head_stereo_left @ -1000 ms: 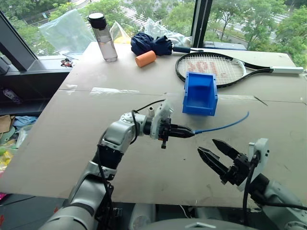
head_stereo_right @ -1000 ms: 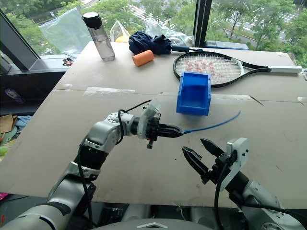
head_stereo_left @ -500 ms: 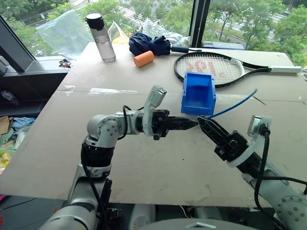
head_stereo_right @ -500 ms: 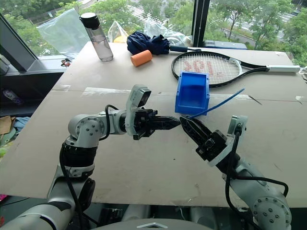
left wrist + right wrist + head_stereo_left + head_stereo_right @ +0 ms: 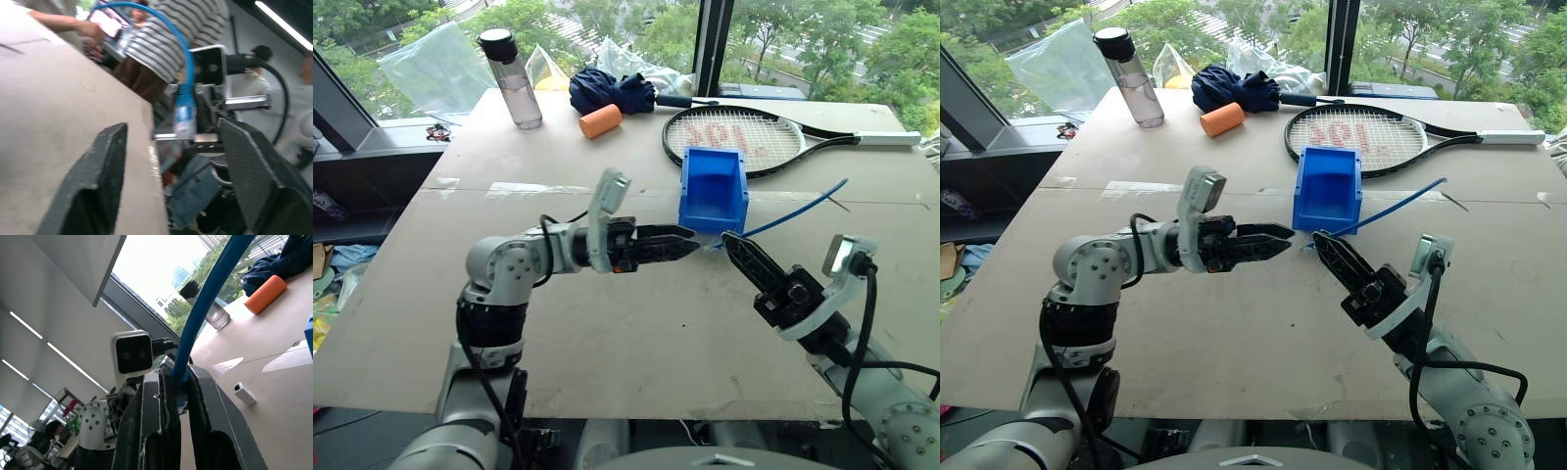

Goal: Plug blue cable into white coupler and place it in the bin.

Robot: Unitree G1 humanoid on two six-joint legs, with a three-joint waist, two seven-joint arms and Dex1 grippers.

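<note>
Right gripper (image 5: 732,243) clamped on the blue cable (image 5: 798,211) near its plug, lifted over the table (image 5: 607,323); cable trailing back and right past the bin (image 5: 714,190). Left gripper (image 5: 680,241) facing it, fingers parted, nothing between them, tips just short of the plug. Bin upright mid-table, just behind both grippers. Small white block, probably the coupler (image 5: 244,393), lying on the table. Racket (image 5: 754,140), orange cylinder (image 5: 599,121) and bottle (image 5: 510,65) beyond.
</note>
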